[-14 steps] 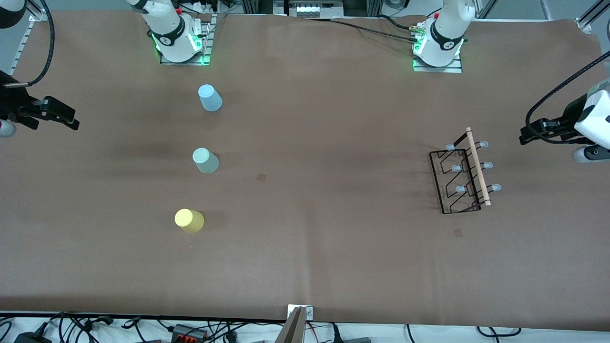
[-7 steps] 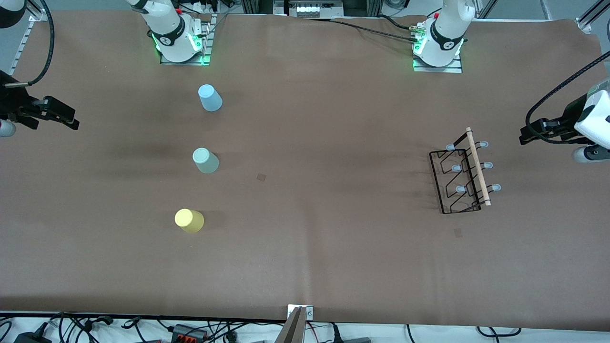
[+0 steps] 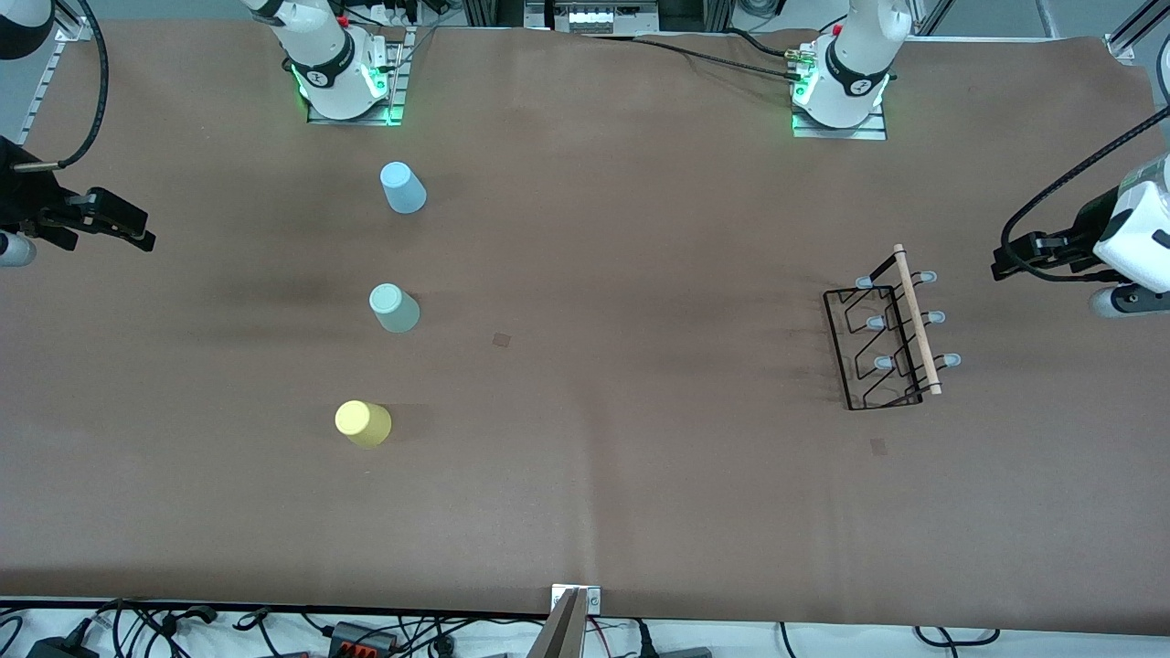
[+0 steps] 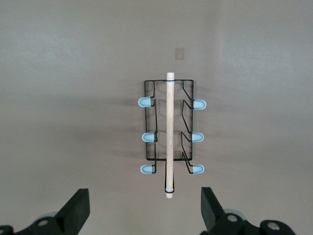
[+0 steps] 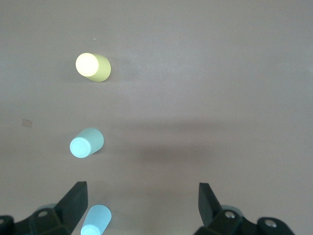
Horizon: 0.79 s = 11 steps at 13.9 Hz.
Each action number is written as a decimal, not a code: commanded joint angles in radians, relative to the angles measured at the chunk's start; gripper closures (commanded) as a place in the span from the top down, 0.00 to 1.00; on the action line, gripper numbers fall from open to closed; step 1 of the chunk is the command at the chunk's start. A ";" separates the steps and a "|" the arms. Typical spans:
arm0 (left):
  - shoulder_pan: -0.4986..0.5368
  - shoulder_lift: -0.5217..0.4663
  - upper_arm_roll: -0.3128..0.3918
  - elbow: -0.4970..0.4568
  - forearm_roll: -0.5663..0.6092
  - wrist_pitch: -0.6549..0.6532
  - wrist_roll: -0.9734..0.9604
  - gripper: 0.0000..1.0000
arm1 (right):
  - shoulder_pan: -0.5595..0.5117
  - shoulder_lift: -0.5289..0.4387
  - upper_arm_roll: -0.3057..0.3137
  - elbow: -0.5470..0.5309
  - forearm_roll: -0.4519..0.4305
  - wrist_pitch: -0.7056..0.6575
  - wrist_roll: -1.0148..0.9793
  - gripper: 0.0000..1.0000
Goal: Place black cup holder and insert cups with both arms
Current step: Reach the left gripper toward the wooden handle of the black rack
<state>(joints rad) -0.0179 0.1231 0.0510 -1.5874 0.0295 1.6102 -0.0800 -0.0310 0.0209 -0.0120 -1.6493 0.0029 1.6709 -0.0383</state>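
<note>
Brown paper covers the table [image 3: 585, 512] where two white Franka arms hang at either edge, each with nothing in its grasp.

Black wire and a pale wooden rod make up the black cup holder [image 3: 891, 329], which stands on the table toward the left arm's end, well apart from the cups. Its rod handle [image 4: 169, 134] runs along the top, with six light-blue-tipped pegs [image 4: 144, 102] jutting out in two rows of three. A small dark patch [image 3: 878, 446] on the paper lies near it, nearer to the front camera.

Toward the right arm's end, three plastic tumblers stand upside down in a loose line, apart from one another. The light blue cup [image 3: 402, 187] is farthest from the front camera, close to the right arm's base [image 3: 345, 78]. The pale green cup [image 3: 394, 308] sits between the others, and the yellow cup [image 3: 363, 423] is nearest to the camera. Another small dark patch [image 3: 502, 340] marks the paper near the green cup.

The left gripper [image 3: 1010, 260] hovers over the table's edge beside the holder, its fingers [image 4: 78, 210] spread wide and holding nothing; its wrist view looks down on the rack. The right gripper [image 3: 137, 233] hovers over the paper at its own end, fingers [image 5: 73, 200] likewise wide apart and empty, with all three cups in its wrist view.
</note>
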 commanded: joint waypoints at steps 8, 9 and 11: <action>-0.002 0.017 -0.034 -0.385 0.013 0.491 0.034 1.00 | -0.004 0.004 0.003 -0.006 0.016 0.021 0.005 1.00; -0.001 0.006 -0.034 -0.423 0.015 0.517 0.034 0.96 | -0.006 0.002 0.000 -0.006 0.016 0.021 0.005 1.00; -0.002 -0.022 -0.036 -0.498 0.015 0.575 0.034 0.87 | -0.009 0.004 -0.002 -0.006 0.014 0.023 0.005 1.00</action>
<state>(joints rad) -0.0205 0.1702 0.0198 -1.9876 0.0296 2.1294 -0.0650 -0.0329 0.0305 -0.0138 -1.6494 0.0062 1.6830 -0.0375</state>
